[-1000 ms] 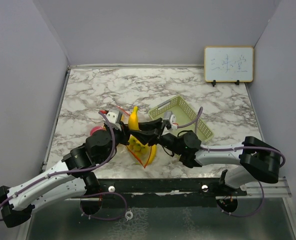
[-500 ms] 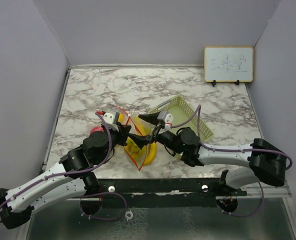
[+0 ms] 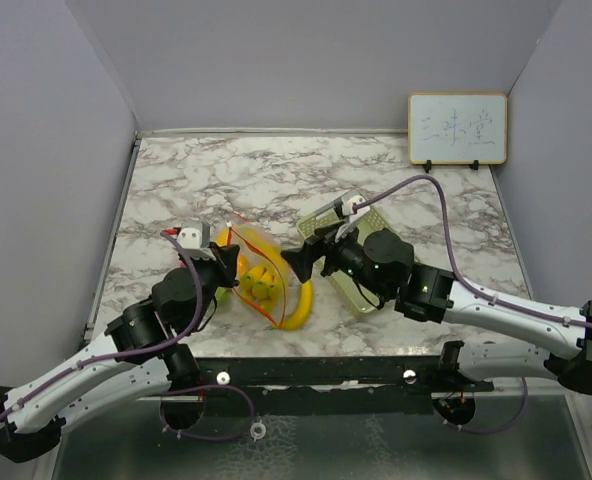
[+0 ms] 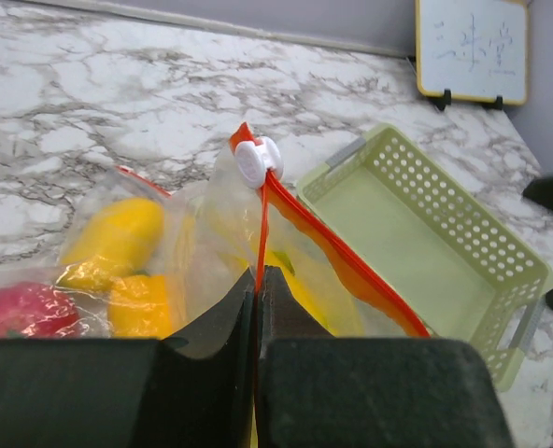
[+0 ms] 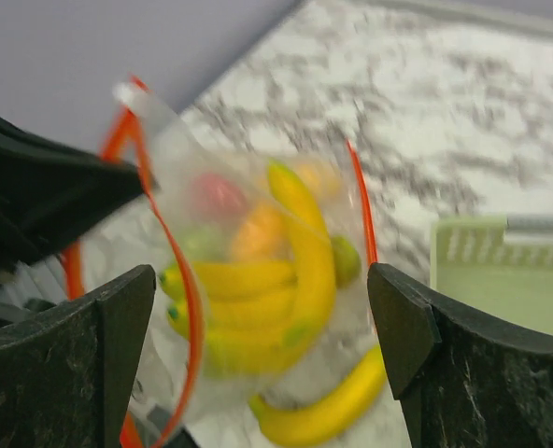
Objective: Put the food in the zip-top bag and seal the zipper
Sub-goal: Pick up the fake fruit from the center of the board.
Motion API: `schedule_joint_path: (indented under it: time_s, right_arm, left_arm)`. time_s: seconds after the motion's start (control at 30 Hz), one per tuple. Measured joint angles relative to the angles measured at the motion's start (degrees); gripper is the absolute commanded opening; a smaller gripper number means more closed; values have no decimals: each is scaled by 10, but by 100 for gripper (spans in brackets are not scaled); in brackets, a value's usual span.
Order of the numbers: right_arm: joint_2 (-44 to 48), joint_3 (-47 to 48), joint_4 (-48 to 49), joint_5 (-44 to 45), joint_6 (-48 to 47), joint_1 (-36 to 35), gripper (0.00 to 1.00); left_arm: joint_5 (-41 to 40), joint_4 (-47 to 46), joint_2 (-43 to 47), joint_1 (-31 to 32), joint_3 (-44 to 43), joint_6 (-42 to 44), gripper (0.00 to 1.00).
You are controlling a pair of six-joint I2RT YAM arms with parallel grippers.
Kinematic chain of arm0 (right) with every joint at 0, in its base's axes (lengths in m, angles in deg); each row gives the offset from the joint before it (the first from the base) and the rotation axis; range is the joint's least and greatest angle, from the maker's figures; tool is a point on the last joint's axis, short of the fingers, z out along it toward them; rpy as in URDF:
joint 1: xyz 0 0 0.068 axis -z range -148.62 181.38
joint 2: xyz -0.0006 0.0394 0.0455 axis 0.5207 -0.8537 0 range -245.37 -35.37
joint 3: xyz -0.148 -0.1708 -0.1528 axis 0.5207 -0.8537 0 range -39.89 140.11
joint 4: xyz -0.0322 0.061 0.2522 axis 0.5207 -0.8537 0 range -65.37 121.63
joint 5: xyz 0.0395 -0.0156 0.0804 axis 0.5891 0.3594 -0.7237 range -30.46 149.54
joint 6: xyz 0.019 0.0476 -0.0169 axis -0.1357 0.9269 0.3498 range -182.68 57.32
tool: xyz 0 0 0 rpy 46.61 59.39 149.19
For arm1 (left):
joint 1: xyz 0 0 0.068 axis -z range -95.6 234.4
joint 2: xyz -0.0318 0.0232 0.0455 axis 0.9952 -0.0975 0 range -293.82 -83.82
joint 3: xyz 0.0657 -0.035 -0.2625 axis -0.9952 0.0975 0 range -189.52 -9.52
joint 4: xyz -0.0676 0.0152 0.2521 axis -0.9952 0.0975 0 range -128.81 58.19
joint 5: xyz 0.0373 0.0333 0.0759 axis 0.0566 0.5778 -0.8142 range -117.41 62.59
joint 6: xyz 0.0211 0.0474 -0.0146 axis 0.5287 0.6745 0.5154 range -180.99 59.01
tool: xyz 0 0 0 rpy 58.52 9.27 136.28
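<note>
The zip-top bag (image 3: 259,272) stands with its mouth open toward my right gripper (image 3: 307,256). My left gripper (image 4: 258,273) is shut on the red-orange zipper (image 4: 261,233), just below its white slider (image 4: 256,161). Yellow banana-shaped food (image 5: 258,280) lies inside the bag with orange, green and red pieces. One larger banana (image 3: 301,305) curves along the bag's lower right edge; I cannot tell if it is inside. In the right wrist view my right gripper (image 5: 262,317) is open and empty, in front of the bag's mouth with the zipper (image 5: 174,252) between its fingers' span.
The pale green tray (image 3: 373,216) sits right of the bag, largely covered by my right arm; it looks empty in the left wrist view (image 4: 426,243). A small whiteboard (image 3: 457,128) leans on the back wall. Grey walls close in the marble table (image 3: 276,170).
My right gripper opened, let go of the upright banana and drew back to the right. The banana dropped into the bag. My left gripper shifted left, still holding the zipper.
</note>
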Motion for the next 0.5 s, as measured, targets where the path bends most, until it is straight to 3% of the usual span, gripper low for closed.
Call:
schedule_joint_path:
  time_s: [0.07, 0.23, 0.5]
  right_arm:
    - [-4, 13, -96, 26, 47, 0, 78]
    - [-62, 7, -261, 47, 150, 0, 72]
    - [-210, 9, -323, 38, 226, 0, 71]
  left_arm:
    - [-27, 0, 12, 0, 0, -3, 0]
    - [-52, -12, 50, 0, 1, -5, 0]
    - [-52, -23, 47, 0, 17, -5, 0]
